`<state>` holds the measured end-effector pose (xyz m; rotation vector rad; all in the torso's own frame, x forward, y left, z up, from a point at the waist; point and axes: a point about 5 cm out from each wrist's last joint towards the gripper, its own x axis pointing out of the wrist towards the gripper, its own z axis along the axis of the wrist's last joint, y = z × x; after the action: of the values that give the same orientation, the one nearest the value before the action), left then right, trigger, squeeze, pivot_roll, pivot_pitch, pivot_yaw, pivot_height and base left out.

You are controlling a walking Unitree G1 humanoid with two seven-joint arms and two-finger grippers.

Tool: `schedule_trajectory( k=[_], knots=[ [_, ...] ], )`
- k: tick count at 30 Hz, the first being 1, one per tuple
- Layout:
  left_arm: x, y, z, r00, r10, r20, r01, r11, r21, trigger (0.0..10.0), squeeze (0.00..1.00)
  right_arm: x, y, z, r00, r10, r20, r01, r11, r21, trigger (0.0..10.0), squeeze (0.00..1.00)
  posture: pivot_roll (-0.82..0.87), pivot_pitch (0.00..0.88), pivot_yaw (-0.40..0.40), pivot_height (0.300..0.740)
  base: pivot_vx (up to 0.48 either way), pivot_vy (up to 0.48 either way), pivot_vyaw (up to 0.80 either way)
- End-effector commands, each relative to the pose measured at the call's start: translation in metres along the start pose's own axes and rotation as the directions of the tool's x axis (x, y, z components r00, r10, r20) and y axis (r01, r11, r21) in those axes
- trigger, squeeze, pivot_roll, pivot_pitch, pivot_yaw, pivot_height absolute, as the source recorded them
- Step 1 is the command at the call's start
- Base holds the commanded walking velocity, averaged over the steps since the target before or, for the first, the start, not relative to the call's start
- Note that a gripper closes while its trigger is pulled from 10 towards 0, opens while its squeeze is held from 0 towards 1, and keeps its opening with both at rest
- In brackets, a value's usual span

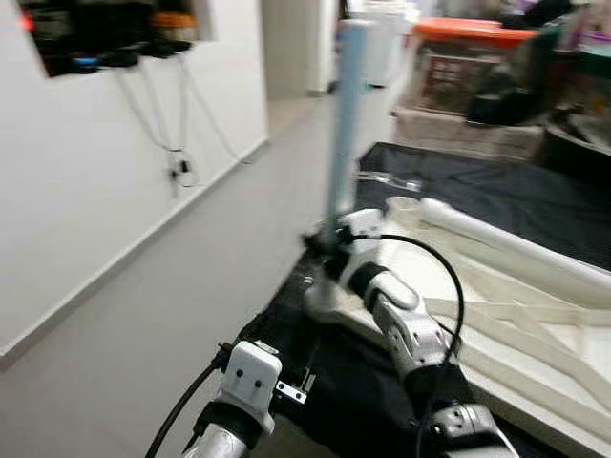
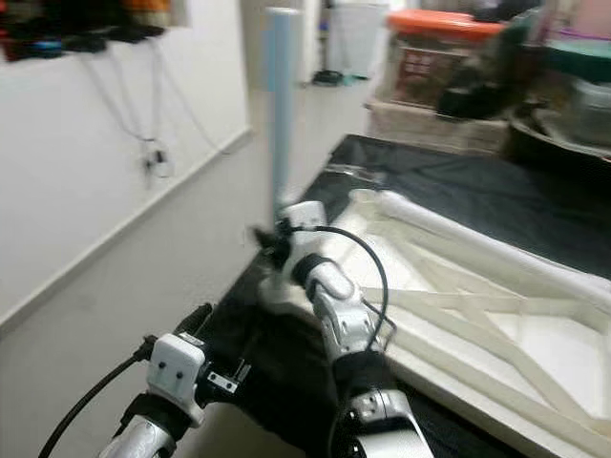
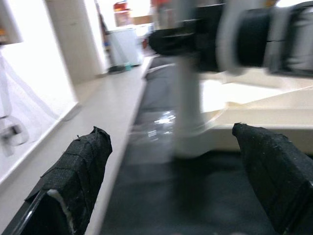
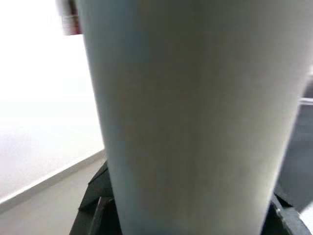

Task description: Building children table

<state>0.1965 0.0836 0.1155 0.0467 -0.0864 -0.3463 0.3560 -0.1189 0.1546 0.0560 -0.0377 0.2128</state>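
The right hand (image 1: 325, 243) is clamped on the leg (image 1: 346, 114), a pale round post standing upright at the near left corner of the top (image 1: 535, 315), the white children's table panel that lies upside down with its ribs facing up. In the right wrist view the leg (image 4: 190, 117) sits right against the camera, between the fingers. The leg's foot meets the panel's corner socket (image 1: 320, 303), and that corner is close to the left edge of the black mat (image 1: 496, 191) covering the tabletop. A second leg (image 1: 516, 243) lies flat along the far side of the panel, well apart from the hand. The left hand (image 3: 176, 186) is held level above the tabletop's left edge, spread wide, its two black fingers (image 3: 73, 176) to either side of the leg's base without touching it. To the robot's left the grey floor (image 1: 191, 286) runs as a corridor between the tabletop's edge and the white wall (image 1: 86, 172), where cables (image 1: 172, 143) hang from a dark shelf. Beyond the tabletop stand a box with an orange lid (image 1: 473, 33) and other blurred clutter. A black cable (image 1: 430, 267) loops over the right forearm, above the panel.
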Motion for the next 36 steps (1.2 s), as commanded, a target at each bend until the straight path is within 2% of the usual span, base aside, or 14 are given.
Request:
schedule_trajectory(
  k=[1, 5, 12, 13, 20, 21, 25, 27, 29, 30, 32, 33, 35, 36],
  knots=[
    [0.000, -0.001, -0.004, 1.000, -0.005, -0.023, 0.005, 1.000, 0.001, 10.0, 0.00, -0.016, -0.031, -0.011, 0.971, -0.239, -0.032, 0.240, 0.970, 0.025, 0.0, 0.00, 0.08, 0.000, -0.020, 0.740, 0.000, 0.000, 0.00],
    [0.000, -0.001, -0.004, 1.000, -0.006, -0.023, 0.006, 1.000, 0.002, 10.0, 0.00, -0.030, -0.035, -0.020, 0.905, -0.409, -0.117, 0.415, 0.910, 0.024, 0.0, 0.00, 0.08, 0.000, -0.020, 0.740, 0.000, 0.000, 0.00],
    [0.000, -0.001, -0.004, 1.000, -0.005, -0.023, 0.005, 1.000, 0.002, 10.0, 0.00, -0.028, -0.030, -0.020, 0.867, -0.481, -0.128, 0.484, 0.875, -0.007, 0.0, 0.00, 0.08, 0.000, -0.022, 0.740, 0.000, 0.000, 0.00],
    [0.000, -0.001, -0.004, 1.000, -0.005, -0.022, 0.005, 1.000, 0.002, 10.0, 0.00, -0.021, -0.020, -0.015, 0.914, -0.394, -0.098, 0.401, 0.914, 0.066, 10.0, 1.00, 0.08, 0.000, -0.024, 0.740, 0.000, 0.000, 0.00],
    [0.001, -0.001, -0.003, 1.000, -0.004, -0.021, 0.004, 1.000, 0.000, 10.0, 0.00, -0.004, -0.001, 0.006, 0.974, -0.227, 0.026, 0.220, 0.963, 0.156, 10.0, 1.00, 0.08, 0.000, -0.024, 0.740, 0.000, 0.000, 0.00],
    [0.001, -0.001, -0.003, 1.000, -0.003, -0.021, 0.003, 1.000, 0.000, 10.0, 0.00, 0.002, 0.001, 0.013, 0.984, -0.168, 0.059, 0.155, 0.972, 0.174, 10.0, 0.00, 0.08, 0.000, -0.024, 0.740, 0.000, 0.000, 0.00],
    [0.001, -0.001, -0.003, 1.000, -0.003, -0.020, 0.003, 1.000, -0.001, 10.0, 0.00, 0.012, 0.007, 0.026, 0.994, 0.036, 0.108, -0.064, 0.961, 0.270, 10.0, 0.00, 0.08, 0.000, -0.024, 0.740, 0.000, 0.000, 0.00],
    [0.002, -0.001, -0.003, 1.000, -0.002, -0.020, 0.002, 1.000, -0.001, 10.0, 0.00, 0.014, 0.016, 0.034, 0.924, 0.358, 0.135, -0.382, 0.874, 0.301, 10.0, 0.00, 0.08, 0.000, -0.026, 0.740, 0.000, 0.000, 0.00],
    [0.002, -0.001, -0.003, 1.000, -0.002, -0.020, 0.002, 1.000, -0.001, 10.0, 0.00, 0.009, 0.018, 0.036, 0.845, 0.520, 0.128, -0.533, 0.796, 0.286, 10.0, 0.00, 0.08, 0.000, -0.028, 0.740, 0.000, 0.000, 0.00],
    [0.002, -0.001, -0.003, 1.000, -0.002, -0.020, 0.002, 1.000, -0.001, 10.0, 0.00, 0.009, 0.018, 0.036, 0.845, 0.520, 0.128, -0.533, 0.796, 0.286, 10.0, 0.00, 0.08, 0.000, -0.028, 0.740, 0.000, 0.000, 0.00],
    [0.002, 0.000, -0.003, 1.000, -0.001, -0.019, 0.001, 1.000, -0.001, 10.0, 0.00, -0.004, 0.018, 0.031, 0.660, 0.749, 0.057, -0.735, 0.629, 0.253, 10.0, 0.00, 0.08, 0.000, -0.028, 0.740, 0.000, 0.000, 0.00],
    [0.002, 0.000, -0.003, 1.000, -0.001, -0.019, 0.001, 1.000, -0.001, 10.0, 0.00, -0.004, 0.018, 0.031, 0.660, 0.749, 0.057, -0.735, 0.629, 0.253, 10.0, 0.00, 0.08, 0.000, -0.028, 0.740, 0.000, 0.000, 0.00],
    [0.002, 0.000, -0.003, 1.000, -0.002, -0.019, 0.002, 1.000, -0.001, 10.0, 0.00, -0.014, 0.019, 0.022, 0.466, 0.885, -0.023, -0.854, 0.456, 0.251, 10.0, 0.00, 0.08, 0.000, -0.024, 0.740, 0.000, 0.000, 0.00],
    [0.002, 0.000, -0.003, 1.000, -0.002, -0.019, 0.002, 1.000, -0.001, 10.0, 0.00, -0.014, 0.019, 0.022, 0.466, 0.885, -0.023, -0.854, 0.456, 0.251, 10.0, 0.00, 0.08, 0.000, -0.024, 0.740, 0.000, 0.000, 0.00]
  ],
)
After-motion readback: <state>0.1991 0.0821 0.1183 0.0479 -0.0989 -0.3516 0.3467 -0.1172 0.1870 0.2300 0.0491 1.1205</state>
